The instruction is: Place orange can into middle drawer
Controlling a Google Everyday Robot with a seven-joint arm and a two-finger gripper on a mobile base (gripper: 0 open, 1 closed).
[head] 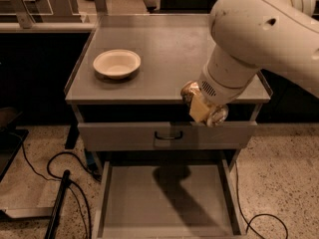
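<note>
My gripper [201, 108] is shut on the orange can [218, 116]. It holds the can on its side in the air, just past the counter's front edge and in front of the closed drawer front. The can's shiny ends show on either side of the cream fingers [198, 109]. The middle drawer [164, 199] is pulled open below, a grey tray with a flat bare floor, and the arm's shadow falls on it. The can is well above the drawer, over its back right part.
A white bowl [116, 63] sits on the grey countertop [164, 44] at the left. The closed drawer front with a black handle [167, 135] lies between counter and open drawer. Black cables [55, 183] lie on the floor at left and right.
</note>
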